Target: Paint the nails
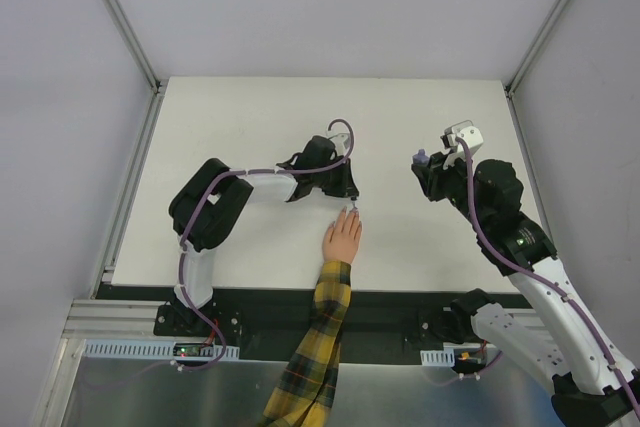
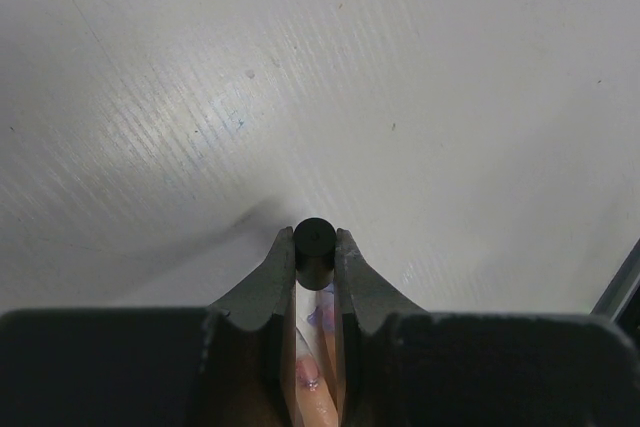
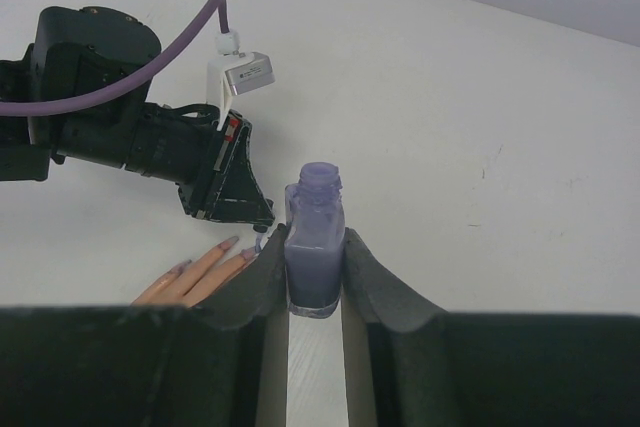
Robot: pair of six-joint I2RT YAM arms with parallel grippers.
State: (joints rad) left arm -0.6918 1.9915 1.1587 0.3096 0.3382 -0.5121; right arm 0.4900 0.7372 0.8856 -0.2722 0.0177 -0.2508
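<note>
Two grippers are at work on the white bench [image 1: 250, 117]. My left gripper [image 1: 351, 203] is clamped on a small black cap [image 2: 315, 243], its jaws pressed tight against both sides of it. My right gripper [image 1: 423, 162] is clamped on a little purple bottle [image 3: 315, 252], which stands upright with its neck uncapped.

From overhead, a pale hand [image 1: 342, 239] in a yellow plaid sleeve [image 1: 322, 332] lies flat at the bench's 6 o'clock edge, fingers pointing toward 12. The nails [image 3: 232, 241] sit at those fingertips, tiny and faintly lilac, right below the left gripper, which hangs at 12 o'clock from them. Through the left wrist camera I see one tinted nail between the jaws, under the cap. A thin stem runs down from the cap toward the fingertips; whether it touches a nail I cannot tell. The bottle is at roughly 2 o'clock from the hand, well apart from it.
</note>
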